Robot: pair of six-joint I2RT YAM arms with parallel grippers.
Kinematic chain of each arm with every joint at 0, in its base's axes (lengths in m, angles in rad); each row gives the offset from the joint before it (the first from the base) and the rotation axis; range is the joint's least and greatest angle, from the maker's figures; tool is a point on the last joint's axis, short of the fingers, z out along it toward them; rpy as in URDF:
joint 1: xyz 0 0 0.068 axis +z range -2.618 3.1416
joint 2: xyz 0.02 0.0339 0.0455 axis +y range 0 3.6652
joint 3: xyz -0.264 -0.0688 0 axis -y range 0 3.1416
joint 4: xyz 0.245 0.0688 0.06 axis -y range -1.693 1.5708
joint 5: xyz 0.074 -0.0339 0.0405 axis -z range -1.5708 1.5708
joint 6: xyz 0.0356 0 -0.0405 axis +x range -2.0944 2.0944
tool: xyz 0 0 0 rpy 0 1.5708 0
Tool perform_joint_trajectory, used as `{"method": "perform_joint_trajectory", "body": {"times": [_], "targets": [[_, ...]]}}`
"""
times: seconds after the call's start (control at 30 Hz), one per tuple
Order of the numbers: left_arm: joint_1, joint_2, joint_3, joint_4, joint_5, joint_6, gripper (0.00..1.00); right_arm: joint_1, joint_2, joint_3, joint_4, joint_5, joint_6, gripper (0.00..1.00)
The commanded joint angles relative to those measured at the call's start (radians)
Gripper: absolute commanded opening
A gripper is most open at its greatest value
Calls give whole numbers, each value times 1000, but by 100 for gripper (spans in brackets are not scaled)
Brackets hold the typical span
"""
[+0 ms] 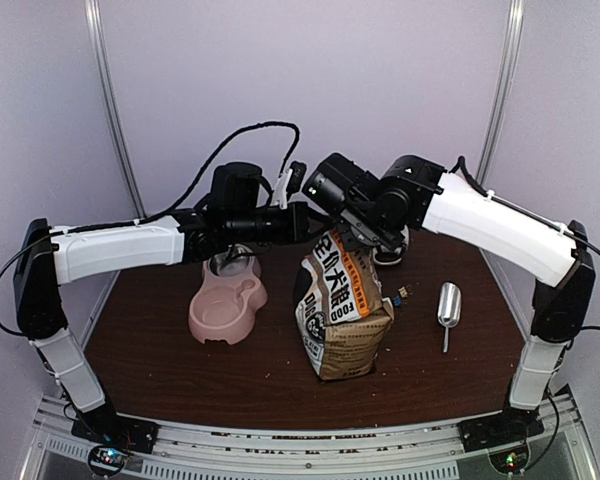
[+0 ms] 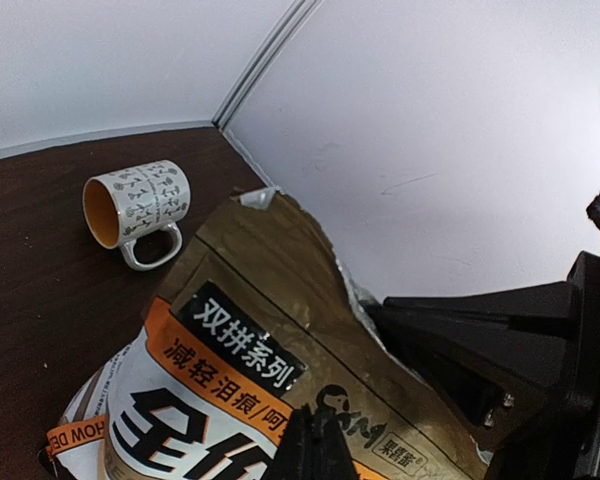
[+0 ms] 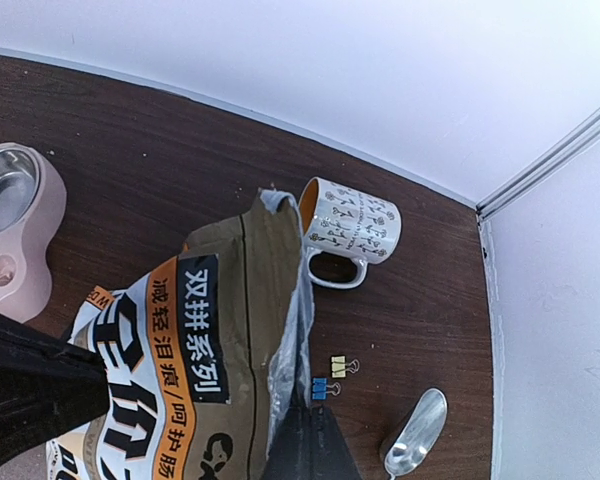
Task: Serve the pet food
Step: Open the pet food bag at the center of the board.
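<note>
You are working the bag [image 1: 342,300] open at centre frame, with the left gripper [image 2: 315,445] and right gripper [image 3: 305,445] both pinched tight on its top edges. The kibble is sitting hidden inside. Next you are likely needing the scoop [image 1: 448,305] at right.

Closed left hand [image 2: 315,447] over bag [image 2: 265,300]; mug [image 2: 140,205] lies sideways.

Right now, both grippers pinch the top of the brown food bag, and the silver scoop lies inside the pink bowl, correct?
Not quite. The silver scoop lies on the table, right of the brown food bag, not in the pink bowl; the top external view shows it. The rest holds.
</note>
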Motion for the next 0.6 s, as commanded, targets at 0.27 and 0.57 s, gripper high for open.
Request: {"method": "perform_joint_trajectory", "body": {"times": [0.27, 0.57], "targets": [[4, 40, 96, 110, 86, -43, 22, -153, -266, -341, 401, -442, -11, 0], [4, 105, 178, 56, 154, -35, 45, -235, -366, -494, 629, -753, 20, 0]]}}
